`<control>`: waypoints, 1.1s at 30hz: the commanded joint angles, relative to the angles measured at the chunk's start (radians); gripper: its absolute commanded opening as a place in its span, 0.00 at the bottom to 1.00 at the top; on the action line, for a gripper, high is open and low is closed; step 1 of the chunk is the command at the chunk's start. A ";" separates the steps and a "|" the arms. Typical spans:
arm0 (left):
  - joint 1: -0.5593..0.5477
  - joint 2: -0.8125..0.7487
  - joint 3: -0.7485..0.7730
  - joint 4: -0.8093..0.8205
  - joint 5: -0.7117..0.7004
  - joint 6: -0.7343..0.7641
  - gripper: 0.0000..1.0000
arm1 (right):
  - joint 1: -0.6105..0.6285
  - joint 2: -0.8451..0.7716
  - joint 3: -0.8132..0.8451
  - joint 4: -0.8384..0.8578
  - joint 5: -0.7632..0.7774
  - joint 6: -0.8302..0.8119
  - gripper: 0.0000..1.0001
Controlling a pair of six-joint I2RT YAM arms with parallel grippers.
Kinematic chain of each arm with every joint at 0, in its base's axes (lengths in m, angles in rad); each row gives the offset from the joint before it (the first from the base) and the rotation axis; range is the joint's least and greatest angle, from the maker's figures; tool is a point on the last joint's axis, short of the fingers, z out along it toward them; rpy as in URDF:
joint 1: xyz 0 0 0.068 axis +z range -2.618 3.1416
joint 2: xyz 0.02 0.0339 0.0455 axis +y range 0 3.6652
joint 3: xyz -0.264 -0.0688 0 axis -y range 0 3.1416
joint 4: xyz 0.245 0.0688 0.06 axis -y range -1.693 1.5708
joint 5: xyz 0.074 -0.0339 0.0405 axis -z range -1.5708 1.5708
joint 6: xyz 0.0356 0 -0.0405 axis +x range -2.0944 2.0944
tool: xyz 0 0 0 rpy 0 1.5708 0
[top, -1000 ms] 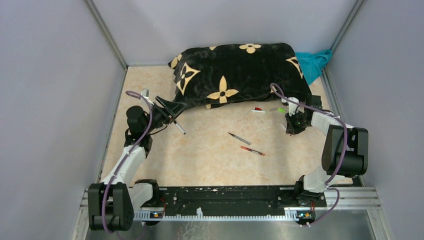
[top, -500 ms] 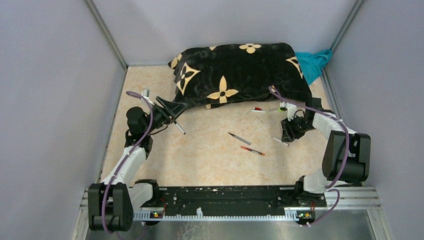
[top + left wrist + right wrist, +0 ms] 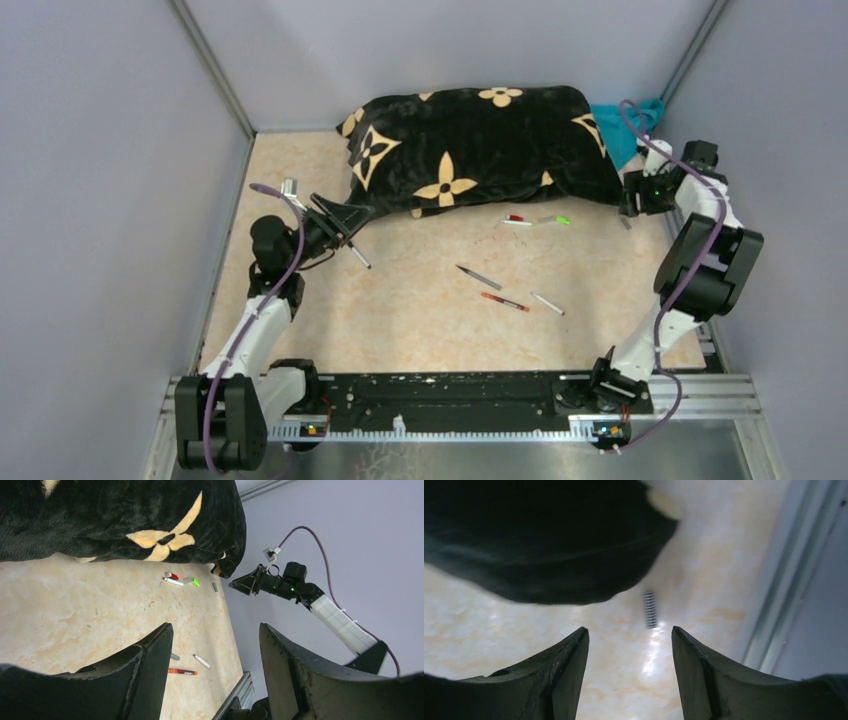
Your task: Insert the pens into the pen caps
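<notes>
Pens (image 3: 504, 301) lie loose across the table (image 3: 400, 310), none in hand, both the left gripper (image 3: 215, 630) and right gripper (image 3: 629, 630) gaping empty, so capping looks largely undone.

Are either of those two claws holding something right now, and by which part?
Nothing is held. The left gripper and the right gripper both stand open, with nothing between the jaws.

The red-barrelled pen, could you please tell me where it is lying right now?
In the top view, the red-barrelled pen lies right of centre on the table, between the grey pen just beyond it and the white pen on its right.
</notes>
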 commanded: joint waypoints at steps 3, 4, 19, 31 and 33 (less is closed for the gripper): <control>-0.005 0.007 0.021 -0.040 0.027 0.028 0.70 | -0.057 0.246 0.262 -0.124 -0.032 -0.135 0.61; -0.005 0.011 0.026 -0.045 0.028 0.030 0.70 | -0.057 0.270 0.279 -0.122 -0.041 -0.138 0.61; -0.007 0.008 0.045 -0.082 -0.010 0.009 0.69 | -0.058 0.455 0.468 -0.256 0.002 -0.159 0.41; -0.007 0.033 0.157 -0.177 0.001 0.044 0.69 | -0.058 0.454 0.454 -0.268 0.029 -0.133 0.34; -0.007 0.024 0.161 -0.186 -0.001 0.047 0.69 | -0.058 0.463 0.471 -0.284 0.032 -0.133 0.35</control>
